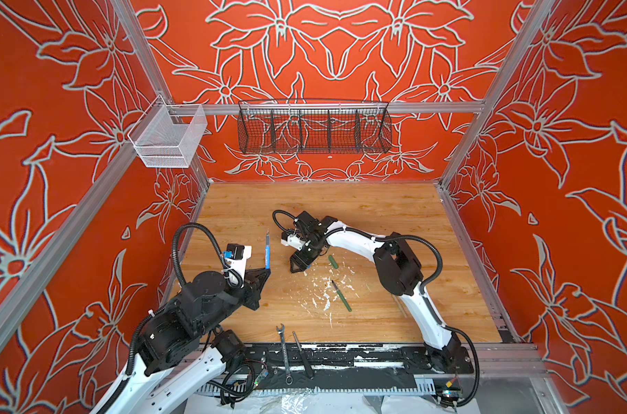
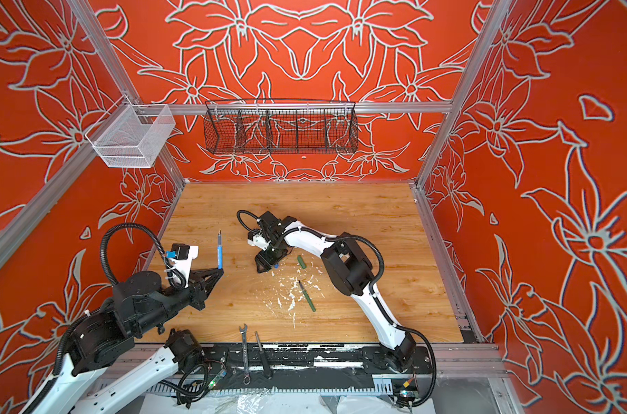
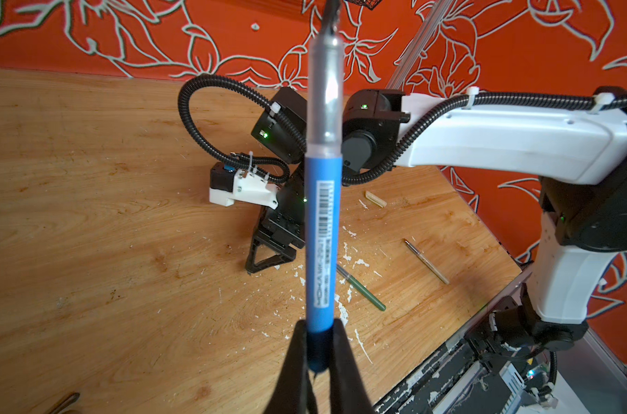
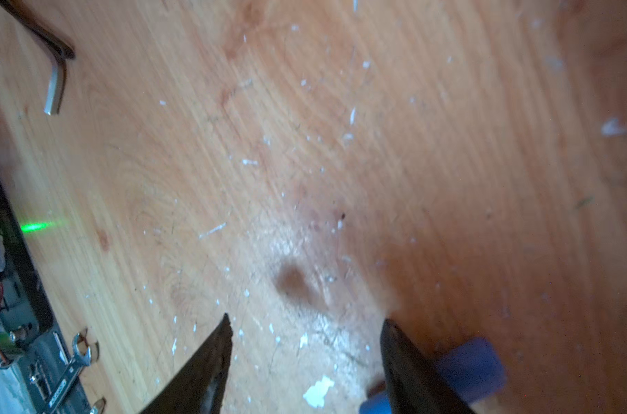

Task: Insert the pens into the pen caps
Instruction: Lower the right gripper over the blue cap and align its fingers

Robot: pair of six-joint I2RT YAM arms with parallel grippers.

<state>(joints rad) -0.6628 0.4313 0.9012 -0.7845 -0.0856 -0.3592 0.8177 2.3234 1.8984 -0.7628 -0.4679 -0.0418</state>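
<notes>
The left hand point(image 3: 319, 324) is clamped on the blue pen point(image 1: 267, 252), aimed at 12 o'clock in a top view, while the right hand point(image 4: 305, 318), fingers apart, straddles bare desk point(image 4: 305, 143) with the blue cap point(image 4: 473, 365) just outside one finger, so closing could miss or flick it.

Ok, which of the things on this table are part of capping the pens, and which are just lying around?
For the job: blue pen in the left gripper, green pen, tan pen, blue cap by the right gripper, green cap, tan cap.
Lying about: wrench, black tool, hex key, black basket, white basket.
</notes>
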